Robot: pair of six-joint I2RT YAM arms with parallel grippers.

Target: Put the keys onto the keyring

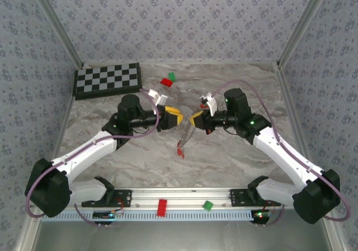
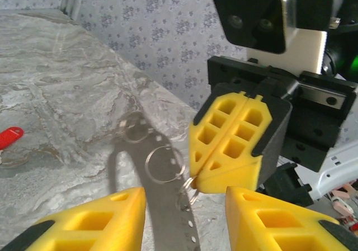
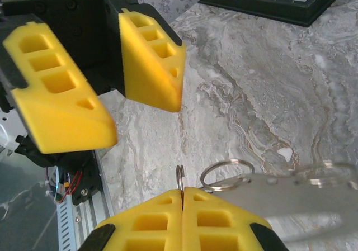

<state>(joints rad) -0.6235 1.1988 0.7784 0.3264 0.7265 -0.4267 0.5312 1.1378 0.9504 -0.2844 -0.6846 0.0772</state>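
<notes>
Calling this the threading step, mid-setup: the right gripper (image 2: 202, 173) is clamped tight on a small ring (image 2: 189, 186) of the keyring (image 3: 268, 198). It holds the ring up above the middle of the table (image 1: 235, 150), with the grey band and the bigger rings trailing off it. The left gripper (image 3: 140, 117) faces it nose to nose, fingers apart, nothing between them.

One key (image 1: 180, 150) with a red head sits just toward the table's near edge from the two grippers. We can't tell whether it's already on the chain or loose. We see no key in either gripper, so we judge the job far from done.

Next move, as we read it: the left gripper meets the right one at the pinched ring and closes there. That calls for fine aim, since the ring is tiny and the band floppy; the right must hold steady. The chessboard (image 1: 107, 80) sits at the far-left corner, well apart.
</notes>
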